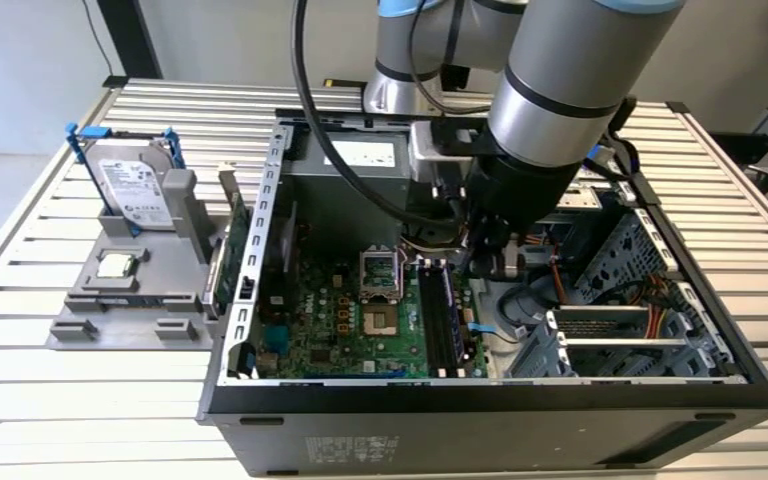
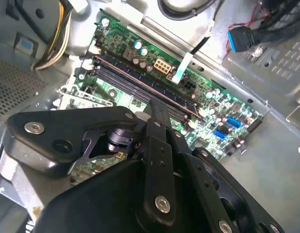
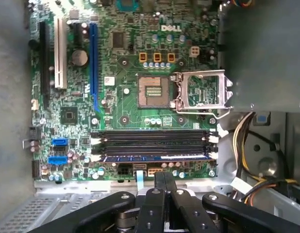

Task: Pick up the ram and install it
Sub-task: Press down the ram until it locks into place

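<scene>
In the exterior view I have the silver and grey robot arm (image 1: 564,90) reaching down into the open black and grey computer case (image 1: 491,395). Its dark lower end hangs just right of the memory slots' far end, by the right edge of the green motherboard (image 1: 344,330). The ram (image 1: 462,322), a long narrow stick seen edge-on with a bluish top line, looks to be standing in the slot furthest from the processor socket. Outside the case, a silver boxy hard drive with blue rails (image 1: 128,185) stands on a grey fixture on the slatted table (image 1: 77,390). From the first wrist view I get the slots from straight above. The ram (image 3: 157,158) lies in the slot closest to the board's edge, with white latches at both ends, and the black gripper (image 3: 164,175) sits just off that edge with its two fingers pressed together on nothing. I can't tell from here whether they touch the stick. The second wrist view gives me the slanted angle. The closed fingertips (image 2: 157,109) show in front of the slot bank, and the ram (image 2: 125,74) runs along its far side.
</scene>
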